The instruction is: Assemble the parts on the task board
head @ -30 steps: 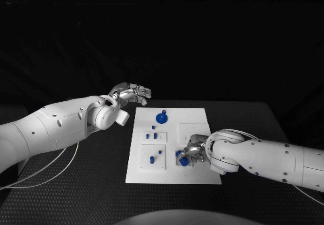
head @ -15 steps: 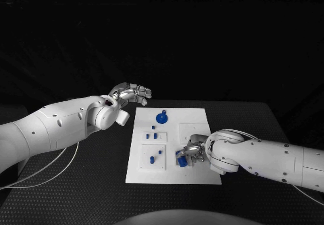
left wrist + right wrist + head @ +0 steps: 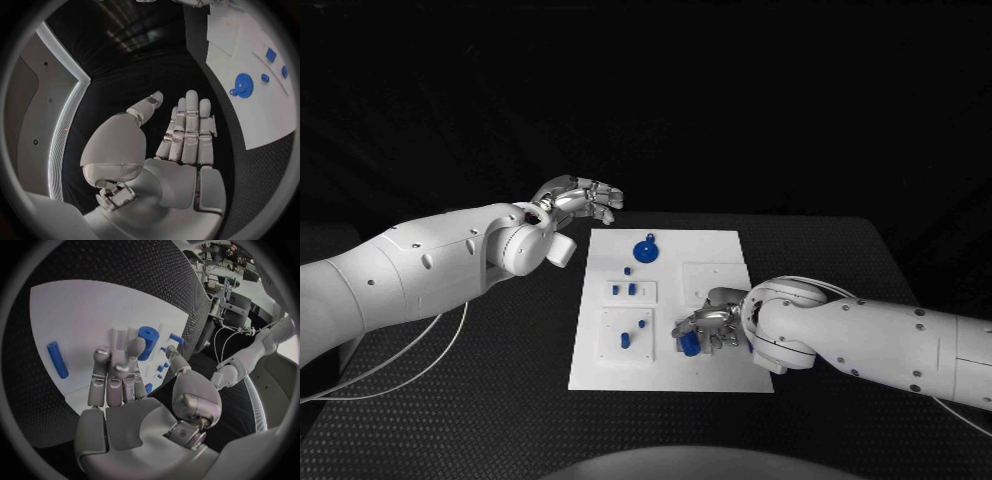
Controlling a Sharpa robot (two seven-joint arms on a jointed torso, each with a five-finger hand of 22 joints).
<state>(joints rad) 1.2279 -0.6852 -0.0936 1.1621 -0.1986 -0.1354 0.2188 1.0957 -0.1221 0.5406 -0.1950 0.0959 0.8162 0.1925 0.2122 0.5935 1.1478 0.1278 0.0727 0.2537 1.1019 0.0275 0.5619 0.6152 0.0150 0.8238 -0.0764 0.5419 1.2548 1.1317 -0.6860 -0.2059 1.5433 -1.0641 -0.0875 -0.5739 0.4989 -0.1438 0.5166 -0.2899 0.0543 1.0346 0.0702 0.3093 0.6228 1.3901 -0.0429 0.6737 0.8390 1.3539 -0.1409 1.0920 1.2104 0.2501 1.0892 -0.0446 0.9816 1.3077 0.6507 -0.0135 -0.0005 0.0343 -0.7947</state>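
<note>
Board: one white plate lay in the middle of the black tabletop, long side running near to far.
Robot hands: two. The left robot hand hung off the board's far left corner, over bare tabletop; in its wrist view the fingers lay straight and side by side, thumb apart, holding nothing. The right robot hand sat low over the board's near right part.
Right robot hand, grip: a blue cylinder showed at its fingertips; in the right wrist view the cylinder stood just past the fingers, partly behind them. Whether they clamped it or only touched it, I could not tell.
Parts counted, head view: one round disc with a small stem at the far end; one tiny piece just nearer; two small pegs side by side on the left; two more pieces in the near left panel; the cylinder at the right robot hand.
Extra part: one blue rod lay flat on the board in the right wrist view, apart from the fingers.
Hidden: the board's near right area lay under the right arm.
Hard to make out: the shapes of the small left-side pieces.
</note>
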